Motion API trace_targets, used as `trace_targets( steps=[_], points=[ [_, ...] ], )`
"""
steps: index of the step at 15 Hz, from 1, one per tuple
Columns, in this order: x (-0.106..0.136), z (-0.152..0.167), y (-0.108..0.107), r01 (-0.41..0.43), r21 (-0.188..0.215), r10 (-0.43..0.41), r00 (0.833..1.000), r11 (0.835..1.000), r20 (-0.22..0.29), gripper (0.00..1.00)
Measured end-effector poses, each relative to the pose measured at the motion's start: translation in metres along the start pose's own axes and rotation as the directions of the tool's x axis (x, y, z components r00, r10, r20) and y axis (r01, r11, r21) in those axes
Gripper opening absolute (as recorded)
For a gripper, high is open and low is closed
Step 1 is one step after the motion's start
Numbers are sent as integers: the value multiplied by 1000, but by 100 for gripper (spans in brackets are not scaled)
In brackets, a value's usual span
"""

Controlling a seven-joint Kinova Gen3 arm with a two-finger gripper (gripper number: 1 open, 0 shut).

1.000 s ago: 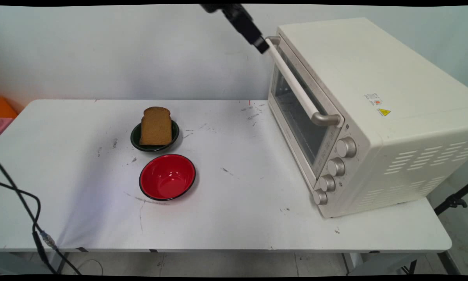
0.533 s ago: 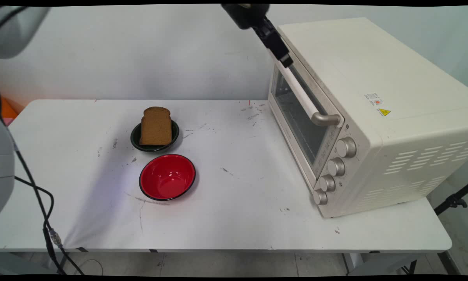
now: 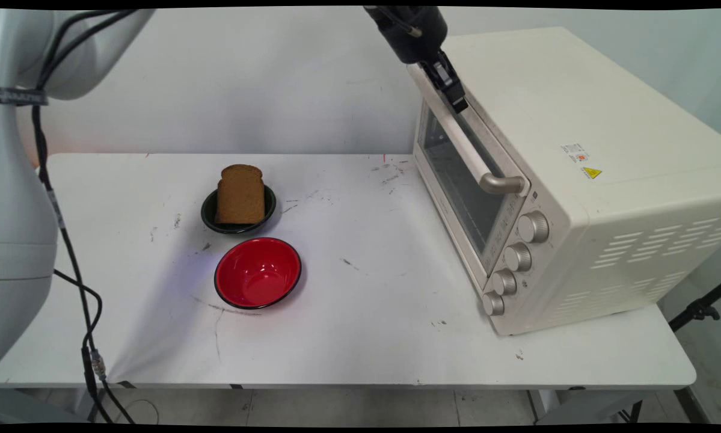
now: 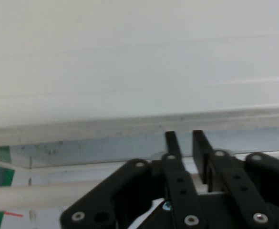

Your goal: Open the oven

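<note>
The gripper (image 3: 456, 102), fingers closed, is hovering at the oven (image 3: 576, 180) door's handle (image 3: 465, 144).

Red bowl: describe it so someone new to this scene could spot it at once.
Start at the big cream oven on the table's right side, then look left to two bowls. The red bowl is the nearer one, empty; the dark bowl behind it holds a slice of bread.
</note>
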Motion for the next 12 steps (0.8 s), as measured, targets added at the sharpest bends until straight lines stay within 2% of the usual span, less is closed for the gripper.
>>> trace_targets(
  steps=[4, 12],
  points=[
    [5, 12, -3, -12, 0, 12, 1000, 1000, 12, 0],
    [-3, 21, -2, -37, -18, 38, 996, 999, 79, 0]
  ],
)
